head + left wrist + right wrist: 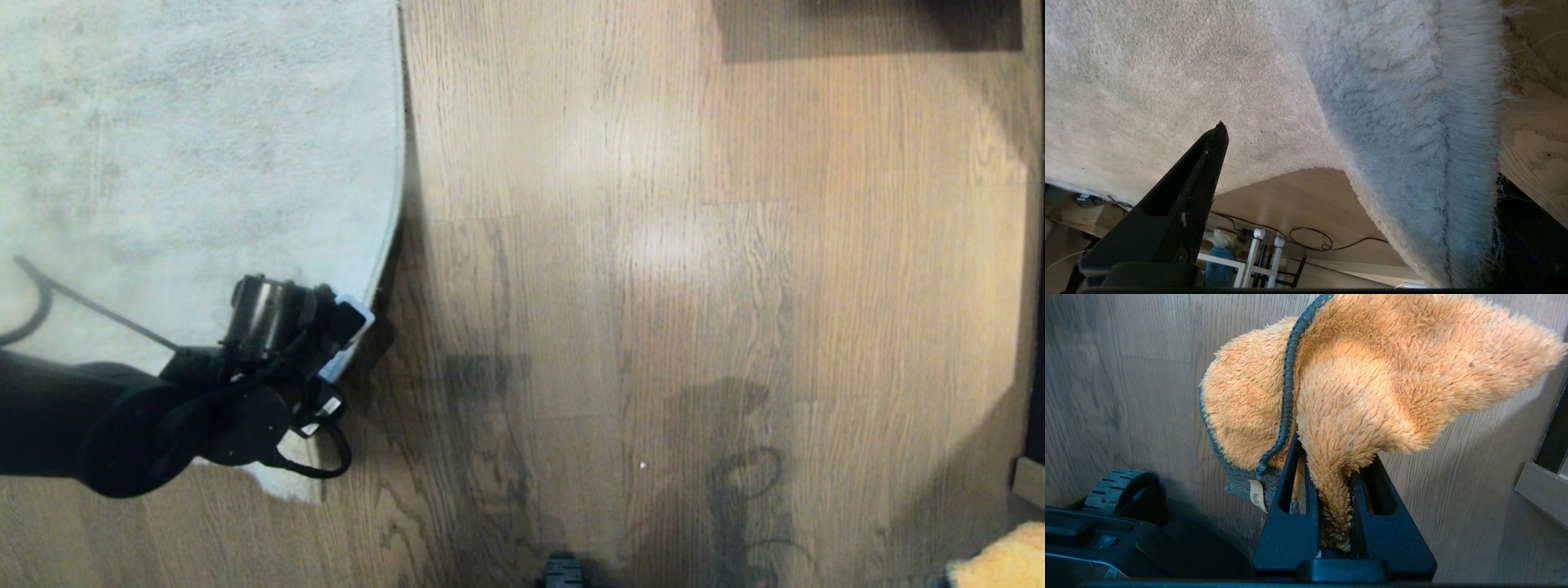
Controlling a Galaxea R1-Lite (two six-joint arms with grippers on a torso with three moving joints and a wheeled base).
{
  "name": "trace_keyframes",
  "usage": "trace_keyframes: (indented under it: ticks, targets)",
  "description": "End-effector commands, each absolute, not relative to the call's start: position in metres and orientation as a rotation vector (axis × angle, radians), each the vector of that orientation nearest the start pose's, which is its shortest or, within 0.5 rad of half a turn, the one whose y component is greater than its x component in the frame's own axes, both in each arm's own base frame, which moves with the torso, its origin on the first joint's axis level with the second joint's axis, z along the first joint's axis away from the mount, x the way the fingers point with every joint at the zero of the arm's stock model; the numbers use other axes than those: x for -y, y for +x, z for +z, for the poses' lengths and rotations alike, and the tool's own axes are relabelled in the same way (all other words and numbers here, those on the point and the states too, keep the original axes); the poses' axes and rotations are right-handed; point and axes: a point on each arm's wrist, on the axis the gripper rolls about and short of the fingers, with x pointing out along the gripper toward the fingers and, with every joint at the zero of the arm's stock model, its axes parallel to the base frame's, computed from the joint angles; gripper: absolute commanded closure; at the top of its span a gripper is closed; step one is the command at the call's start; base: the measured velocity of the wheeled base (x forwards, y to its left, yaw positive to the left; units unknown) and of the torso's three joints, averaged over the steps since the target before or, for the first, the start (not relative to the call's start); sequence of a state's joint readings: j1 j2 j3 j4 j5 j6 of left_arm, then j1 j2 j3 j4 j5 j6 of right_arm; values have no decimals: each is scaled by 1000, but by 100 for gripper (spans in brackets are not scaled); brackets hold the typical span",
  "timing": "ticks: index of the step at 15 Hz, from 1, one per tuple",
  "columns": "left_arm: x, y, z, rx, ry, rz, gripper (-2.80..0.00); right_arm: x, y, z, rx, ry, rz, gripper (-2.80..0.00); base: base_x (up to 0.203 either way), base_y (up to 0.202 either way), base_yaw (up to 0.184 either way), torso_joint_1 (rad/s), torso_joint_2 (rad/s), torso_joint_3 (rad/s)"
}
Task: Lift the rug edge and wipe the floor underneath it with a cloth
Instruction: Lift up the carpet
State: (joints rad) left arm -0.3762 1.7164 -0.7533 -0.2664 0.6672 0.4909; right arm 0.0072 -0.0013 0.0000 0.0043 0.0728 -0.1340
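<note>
**Two grippers staged, rug edge not yet gripped**

Most of the head view is the floor (pixel 653 286), brown wood-grain planks running near to far; the rug (pixel 180 147) covers the far left, and the rug edge (pixel 390 245) curves down its right side toward a near corner; the left gripper (pixel 347 339) sits at that border, jaws spread wide and holding nothing; the left wrist view shows one finger (pixel 1196 179) over the pile, with the rug edge (pixel 1412 163) already humped off the floor; the cloth (pixel 1355 392), orange and fluffy with a dark trim, is pinched between the right gripper (pixel 1337 486) fingers, parked at the near right.

To do this well, one jaw should slide under the border and one over the pile, clamping deep enough that the rug cannot slip when raised.

The second left finger's tip is out of sight; only a scrap of cloth shows in the head view; the rug's backing is not visible.
</note>
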Motion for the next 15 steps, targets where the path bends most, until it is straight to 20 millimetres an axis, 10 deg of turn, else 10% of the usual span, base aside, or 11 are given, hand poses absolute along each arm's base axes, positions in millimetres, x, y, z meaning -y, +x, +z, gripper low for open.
trace_keyframes:
  ticks: [1, 10, 11, 15]
  targets:
    - [88, 266, 134, -675, 823, 136, -280, -1, -23, 75, 1, -135, 81, 0, 0, 0, 0, 0, 0, 0]
    - [83, 262, 127, -701, 825, 143, -280, -1, -23, 75, 1, -135, 81, 0, 0, 0, 0, 0, 0, 0]
    - [83, 263, 126, -701, 823, 143, 0, -1, -23, 75, 1, -135, 81, 0, 0, 0, 0, 0, 0, 0]
    - [84, 263, 124, -704, 819, 142, 0, -1, -23, 75, 1, -135, 81, 0, 0, 0, 0, 0, 0, 0]
